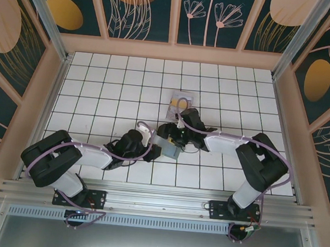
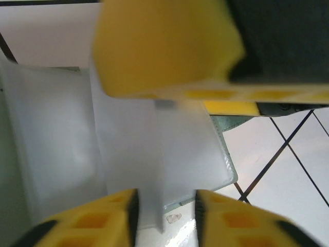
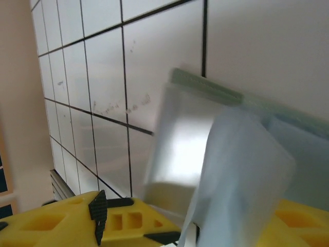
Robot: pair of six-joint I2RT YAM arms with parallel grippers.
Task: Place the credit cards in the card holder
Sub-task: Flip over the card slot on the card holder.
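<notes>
The card holder lies open on the tiles between both grippers, sage-green outside, pale blue-grey inside. My left gripper reaches it from the left. In the left wrist view its jaws stand apart, a thin pale flap of the card holder rising between them without being pinched. My right gripper comes in from the far right, and one of its yellow fingers hangs over the holder. In the right wrist view my right gripper is open, with a pale flap standing between its fingers. The credit cards lie one tile beyond the holder.
Wooden walls with painted panels enclose the white tiled floor on three sides. A metal rail runs along the near edge above the arm bases.
</notes>
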